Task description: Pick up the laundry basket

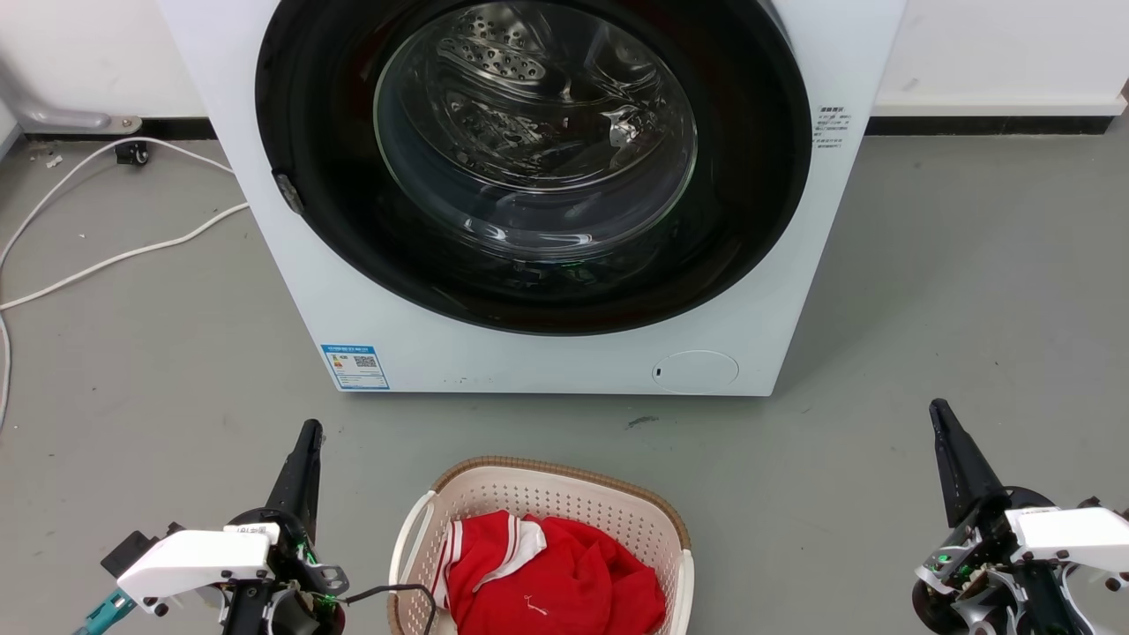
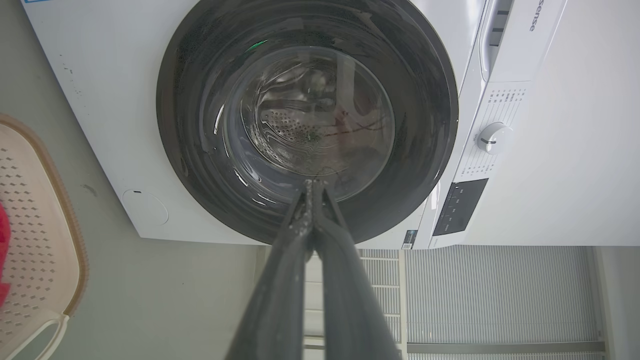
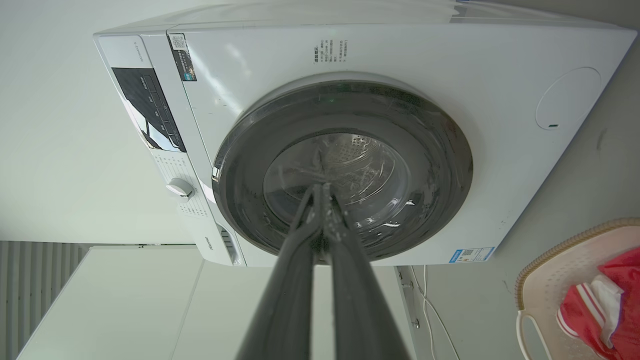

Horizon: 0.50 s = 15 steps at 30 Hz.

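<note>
The laundry basket (image 1: 564,503) sits on the grey floor at the bottom middle of the head view, cream with perforated walls, a brown rim and a white side handle; a red garment with white stripes (image 1: 551,573) lies inside. Part of the basket (image 2: 40,225) shows at the left edge of the left wrist view, and the basket (image 3: 560,275) sits at the lower right of the right wrist view. My left gripper (image 1: 309,432) hangs left of the basket, fingers pressed together, empty. My right gripper (image 1: 938,410) stands well to the basket's right, also shut and empty.
A white front-loading washing machine (image 1: 353,291) with its round dark door (image 1: 534,163) closed stands just beyond the basket. White cables (image 1: 115,256) trail on the floor at the left. Bare grey floor lies on both sides of the basket.
</note>
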### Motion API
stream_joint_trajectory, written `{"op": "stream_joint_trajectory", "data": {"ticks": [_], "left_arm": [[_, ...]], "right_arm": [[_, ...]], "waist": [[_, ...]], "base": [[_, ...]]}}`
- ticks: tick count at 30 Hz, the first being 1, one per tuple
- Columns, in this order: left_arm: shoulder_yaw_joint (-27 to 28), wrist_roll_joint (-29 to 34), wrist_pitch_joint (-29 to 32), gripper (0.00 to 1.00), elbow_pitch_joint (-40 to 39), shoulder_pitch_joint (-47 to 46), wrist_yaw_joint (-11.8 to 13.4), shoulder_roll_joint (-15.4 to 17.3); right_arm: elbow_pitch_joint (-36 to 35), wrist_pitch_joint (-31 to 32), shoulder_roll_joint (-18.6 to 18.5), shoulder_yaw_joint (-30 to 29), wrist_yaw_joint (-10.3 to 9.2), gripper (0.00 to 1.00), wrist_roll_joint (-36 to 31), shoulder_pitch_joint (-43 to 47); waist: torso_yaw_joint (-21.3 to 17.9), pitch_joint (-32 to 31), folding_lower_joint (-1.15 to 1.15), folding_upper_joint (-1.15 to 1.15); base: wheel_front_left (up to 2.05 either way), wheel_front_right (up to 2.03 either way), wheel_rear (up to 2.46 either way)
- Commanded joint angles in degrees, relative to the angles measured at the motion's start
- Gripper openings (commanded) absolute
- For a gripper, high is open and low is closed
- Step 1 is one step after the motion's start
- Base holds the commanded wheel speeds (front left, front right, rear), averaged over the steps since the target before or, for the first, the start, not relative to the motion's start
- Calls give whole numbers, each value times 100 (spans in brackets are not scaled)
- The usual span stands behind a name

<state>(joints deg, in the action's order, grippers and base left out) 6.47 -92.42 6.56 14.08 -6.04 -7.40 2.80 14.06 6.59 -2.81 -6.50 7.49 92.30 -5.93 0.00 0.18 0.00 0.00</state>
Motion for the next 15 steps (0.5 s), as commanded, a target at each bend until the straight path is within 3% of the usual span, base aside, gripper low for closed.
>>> {"op": "stream_joint_trajectory", "data": {"ticks": [1,15], "left_arm": [[12,0,14,0,1,-46,-18,16],[12,0,14,0,1,-46,-18,16]], "right_arm": [[3,8,-13,-4,0,0,24,-66],[3,8,-13,-4,0,0,23,-66]], "waist": [[0,0,0,0],[0,0,0,0]], "base": [[0,0,0],[0,0,0]]}}
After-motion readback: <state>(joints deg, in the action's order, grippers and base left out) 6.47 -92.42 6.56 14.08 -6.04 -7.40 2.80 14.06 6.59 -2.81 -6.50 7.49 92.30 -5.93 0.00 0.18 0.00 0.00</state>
